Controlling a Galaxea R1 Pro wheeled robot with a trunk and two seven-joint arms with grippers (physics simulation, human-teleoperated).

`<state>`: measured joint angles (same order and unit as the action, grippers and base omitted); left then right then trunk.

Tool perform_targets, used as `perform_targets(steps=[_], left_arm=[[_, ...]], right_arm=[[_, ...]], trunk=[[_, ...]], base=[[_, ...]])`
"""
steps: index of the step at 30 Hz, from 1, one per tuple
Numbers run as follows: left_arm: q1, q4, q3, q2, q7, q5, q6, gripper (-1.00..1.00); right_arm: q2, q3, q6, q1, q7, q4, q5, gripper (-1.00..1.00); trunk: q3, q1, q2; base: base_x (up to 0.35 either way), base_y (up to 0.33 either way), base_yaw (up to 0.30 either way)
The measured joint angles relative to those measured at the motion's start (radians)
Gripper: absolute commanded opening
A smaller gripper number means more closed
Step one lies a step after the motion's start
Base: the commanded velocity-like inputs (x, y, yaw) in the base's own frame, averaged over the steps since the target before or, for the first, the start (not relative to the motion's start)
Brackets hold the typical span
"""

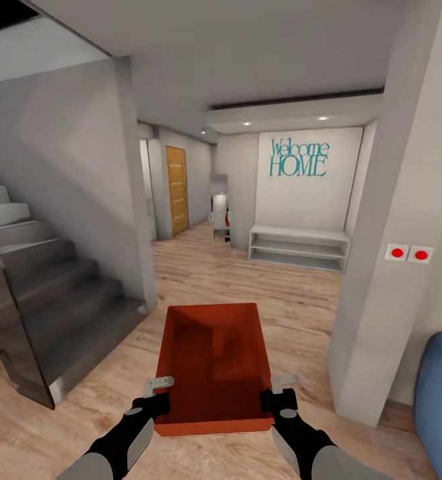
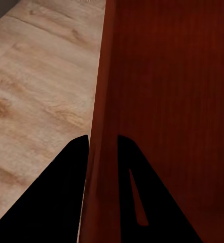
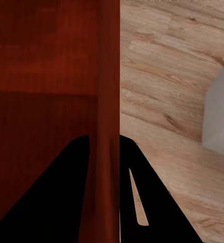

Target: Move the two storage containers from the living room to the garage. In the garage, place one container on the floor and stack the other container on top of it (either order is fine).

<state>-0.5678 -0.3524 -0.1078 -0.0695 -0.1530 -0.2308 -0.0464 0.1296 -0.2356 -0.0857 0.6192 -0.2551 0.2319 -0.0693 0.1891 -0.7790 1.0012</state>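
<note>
One orange-red storage container point(image 1: 214, 360) hangs in front of me above light wood-plank flooring, open side up and empty. My left gripper point(image 1: 158, 395) is shut on its left wall near the close corner. My right gripper point(image 1: 274, 393) is shut on its right wall. In the left wrist view the dark fingers point(image 2: 71, 167) pinch the thin red wall point(image 2: 104, 101) of the container from both sides. The right wrist view shows the same pinch, fingers point(image 3: 74, 162) on either side of the container's wall point(image 3: 109, 91).
A grey staircase point(image 1: 41, 280) with a glass panel rises at left. A white pillar point(image 1: 394, 253) with two red buttons stands at right, a blue seat point(image 1: 441, 400) beside it. Ahead is a hallway with a white bench point(image 1: 299, 245), a "Welcome HOME" wall and an orange door point(image 1: 177, 190).
</note>
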Motion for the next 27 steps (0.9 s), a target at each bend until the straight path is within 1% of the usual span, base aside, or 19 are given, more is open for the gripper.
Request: perform_targets(steps=[27], left_arm=[[0.000,0.000,0.000,0.000,0.000,-0.001,0.000,-1.00]], right_arm=[[0.000,0.000,0.001,0.000,0.000,0.001,0.001,-1.00]], trunk=[[0.000,0.000,0.000]], base=[[0.324,0.000,0.000]])
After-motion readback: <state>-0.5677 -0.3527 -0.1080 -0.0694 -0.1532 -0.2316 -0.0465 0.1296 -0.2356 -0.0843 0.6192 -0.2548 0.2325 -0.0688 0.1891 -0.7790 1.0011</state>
